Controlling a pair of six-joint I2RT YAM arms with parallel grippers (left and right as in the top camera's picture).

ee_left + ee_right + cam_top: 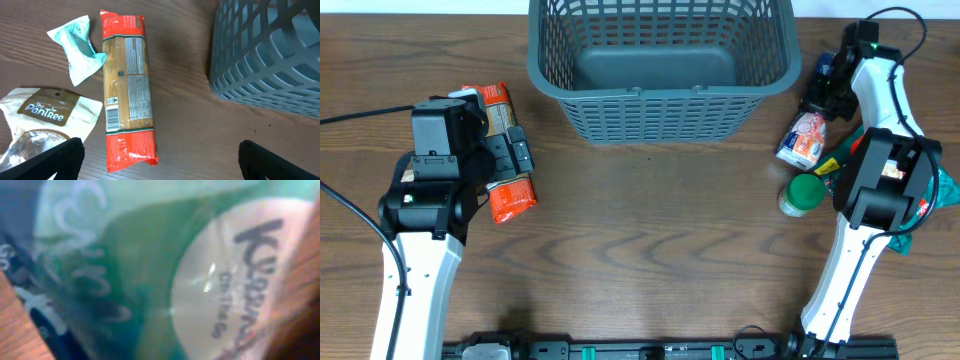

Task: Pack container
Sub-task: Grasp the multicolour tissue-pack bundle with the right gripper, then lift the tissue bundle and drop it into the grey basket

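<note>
- Two arms work at one wooden surface (650, 240), and the overhead view shows both.
- Left pincer (165, 159): jaws spread wide and holding nothing. Its dark fingertips (60, 160) show at the two lower corners of the left wrist view.
- Pasta packet (125, 90): orange-red at both ends. It lies flat and lengthwise ahead of the left pincer, between the two fingertips and untouched by either.
- Teal wrapper (77, 47): crumpled, ahead of the left pincer, just beside the far end of the pasta packet.
- White pouch (45, 120): lettered "The PanTree", just beside the fingertip at the lower left corner of the view.
- Container (660, 100): dark grey lattice basket, upright on the surface. It stands ahead and to the right of the left pincer, apart from the pasta packet, and just left of the right pincer.
- Right pincer (827, 92): jaws closed. A blurred green packet (125, 280) with a white round patch fills its wrist view; whether the jaws pinch it cannot be told.
- White and red pack (802, 138) and green-lidded jar (802, 193): near the right pincer, on the side toward its arm's base.
</note>
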